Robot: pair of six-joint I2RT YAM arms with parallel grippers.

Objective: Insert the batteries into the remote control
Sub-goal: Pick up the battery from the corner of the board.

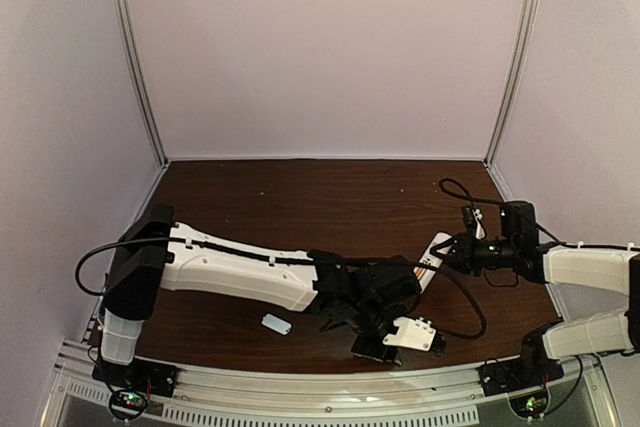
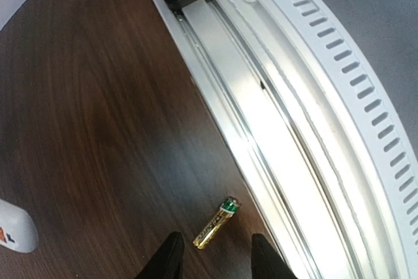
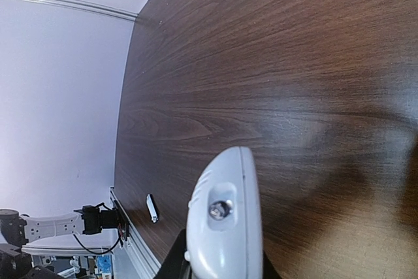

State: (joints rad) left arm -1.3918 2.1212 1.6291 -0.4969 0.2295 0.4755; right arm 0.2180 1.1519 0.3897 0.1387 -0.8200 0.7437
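Note:
The golden-brass battery (image 2: 216,223) with a green end lies on the dark table close to the front rail. My left gripper (image 2: 215,256) is open just above it, and its fingers (image 2: 171,261) stand either side of the battery's near end. In the top view the left gripper (image 1: 372,345) is low at the front edge. My right gripper (image 1: 455,250) is shut on the white remote control (image 1: 435,252) and holds it off the table, seen end-on in the right wrist view (image 3: 225,220). An orange mark shows on the remote's end (image 2: 12,228). No separate orange battery shows.
A small white cover piece (image 1: 276,324) lies on the table left of the left gripper, also in the right wrist view (image 3: 152,208). The aluminium front rail (image 2: 281,129) runs right beside the battery. White walls enclose the back and sides.

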